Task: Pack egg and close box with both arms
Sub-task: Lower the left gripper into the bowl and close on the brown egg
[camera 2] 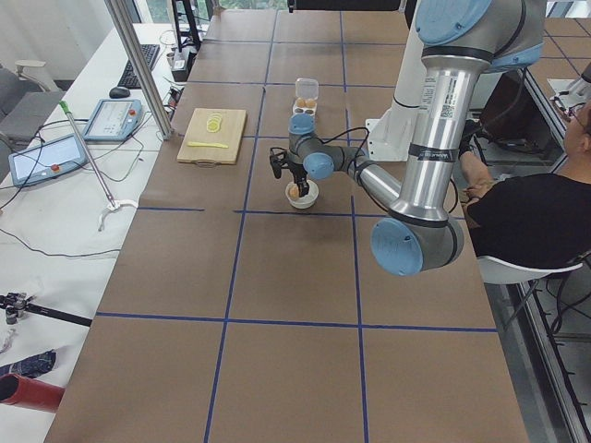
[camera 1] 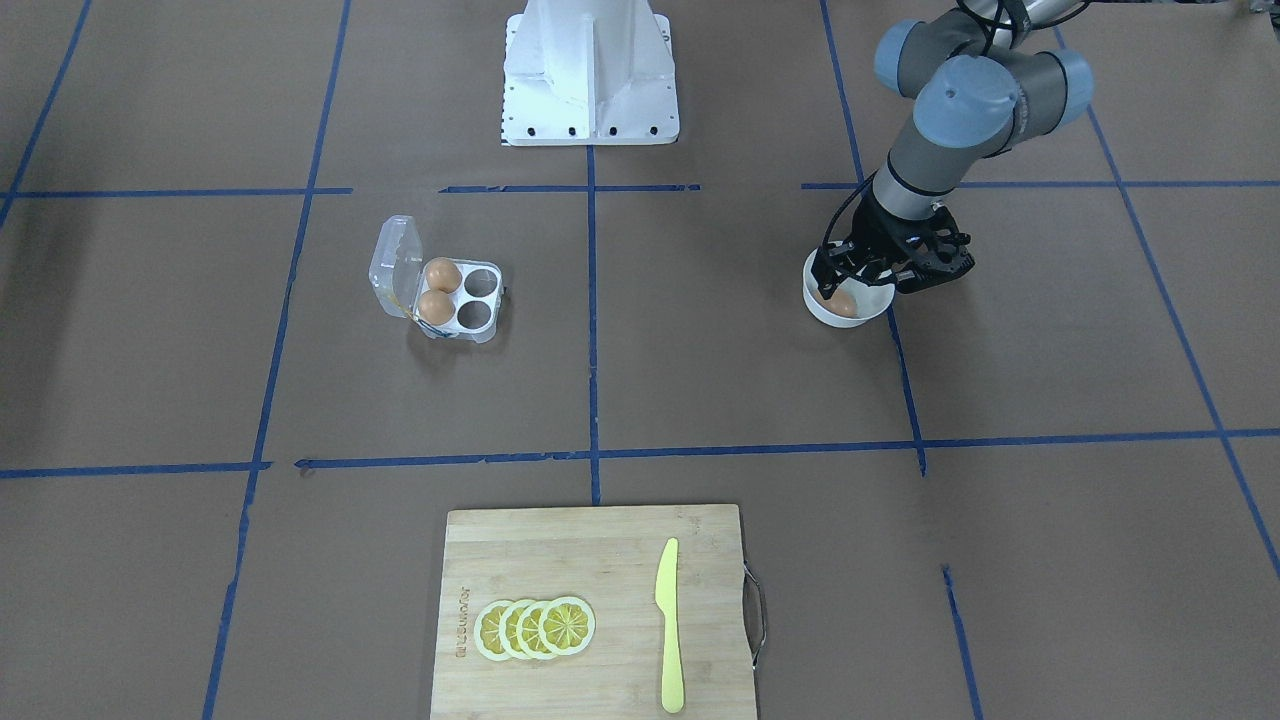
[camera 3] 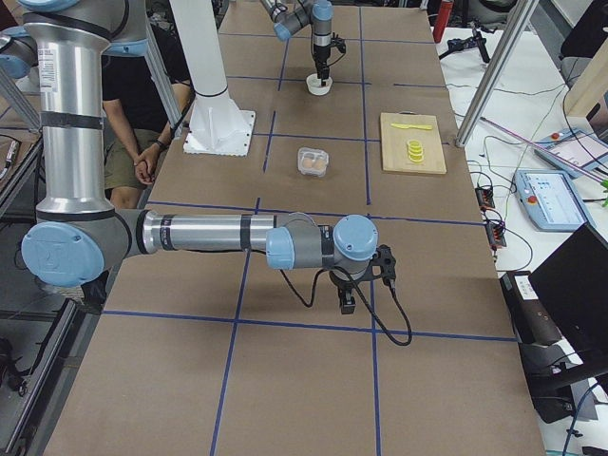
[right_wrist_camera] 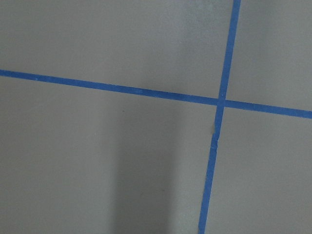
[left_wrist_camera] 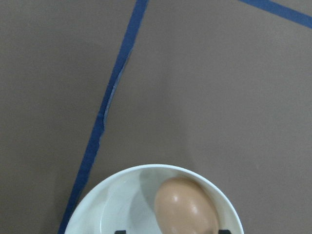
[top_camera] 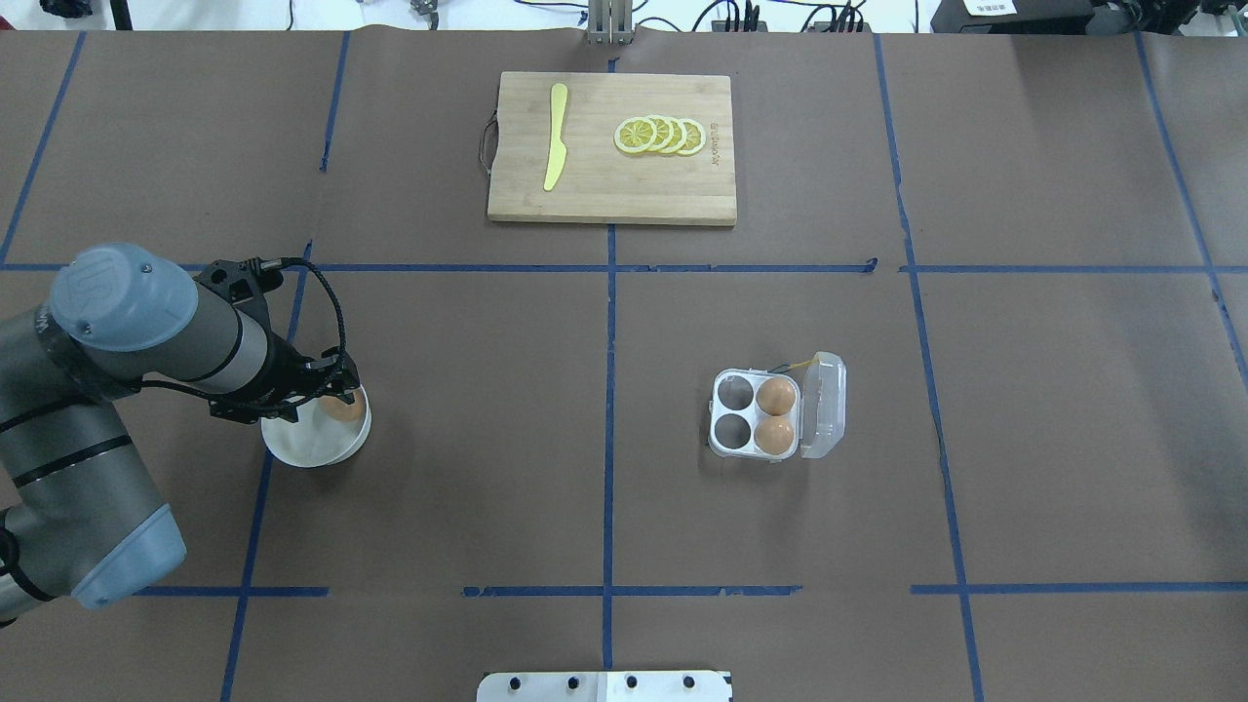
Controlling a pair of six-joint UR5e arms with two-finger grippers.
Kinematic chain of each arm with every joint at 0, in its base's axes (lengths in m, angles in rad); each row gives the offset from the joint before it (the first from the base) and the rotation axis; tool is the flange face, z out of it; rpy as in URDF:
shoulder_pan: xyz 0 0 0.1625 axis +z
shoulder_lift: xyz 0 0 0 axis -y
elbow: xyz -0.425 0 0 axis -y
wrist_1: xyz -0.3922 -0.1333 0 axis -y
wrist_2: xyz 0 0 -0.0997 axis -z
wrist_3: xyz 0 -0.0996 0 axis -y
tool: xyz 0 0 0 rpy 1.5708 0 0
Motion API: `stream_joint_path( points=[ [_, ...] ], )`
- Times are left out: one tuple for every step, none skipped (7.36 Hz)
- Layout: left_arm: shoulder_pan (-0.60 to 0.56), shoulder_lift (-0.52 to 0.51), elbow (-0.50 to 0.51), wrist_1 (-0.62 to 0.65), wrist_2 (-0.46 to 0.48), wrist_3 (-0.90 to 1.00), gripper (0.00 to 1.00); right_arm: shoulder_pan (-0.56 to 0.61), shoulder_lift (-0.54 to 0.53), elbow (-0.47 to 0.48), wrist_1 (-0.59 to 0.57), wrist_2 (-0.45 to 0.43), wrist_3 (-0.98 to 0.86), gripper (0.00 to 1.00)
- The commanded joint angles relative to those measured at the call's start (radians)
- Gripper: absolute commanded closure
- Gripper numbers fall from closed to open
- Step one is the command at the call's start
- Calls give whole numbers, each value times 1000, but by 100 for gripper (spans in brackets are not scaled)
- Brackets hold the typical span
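Observation:
An orange-brown egg [camera 1: 838, 303] [top_camera: 343, 407] [left_wrist_camera: 186, 207] lies in a round white bowl [camera 1: 822, 312] [top_camera: 307, 448] [left_wrist_camera: 146, 169]. My left gripper [camera 1: 850, 282] [top_camera: 327, 390] [left_wrist_camera: 170, 232] reaches down into the bowl, open, with a fingertip on each side of the egg. The clear box [camera 1: 478, 298] [top_camera: 731, 409] stands apart with its lid [camera 1: 393, 265] [top_camera: 824, 405] open; two eggs [camera 1: 438, 290] [top_camera: 776, 417] fill the cups by the hinge and two cups are empty. My right gripper [camera 3: 347, 304] hangs low over bare table, seen only from the side; it is open.
A wooden cutting board [camera 1: 590, 560] [top_camera: 604, 185] with lemon slices [camera 1: 535, 628] [top_camera: 661, 135] and a yellow knife [camera 1: 668, 625] [top_camera: 556, 136] lies at the table's far side. The white pedestal [camera 1: 590, 70] stands at the robot's base.

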Motion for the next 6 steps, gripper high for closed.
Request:
stream_joint_path(
  points=[
    [2, -1, 7, 0, 1, 0, 30, 0, 0, -2, 12, 0, 0, 0],
    [2, -1, 7, 0, 1, 0, 31, 0, -2, -8, 23, 0, 1, 0],
    [2, -1, 12, 0, 1, 0, 32, 0, -2, -11, 27, 0, 1, 0],
    [2, -3, 15, 0, 3, 0, 32, 0, -2, -14, 29, 0, 0, 0],
    [2, -9, 17, 0, 8, 0, 32, 0, -2, -14, 29, 0, 0, 0],
    [3, -9, 17, 0, 6, 0, 32, 0, -2, -14, 29, 0, 1, 0]
  ],
)
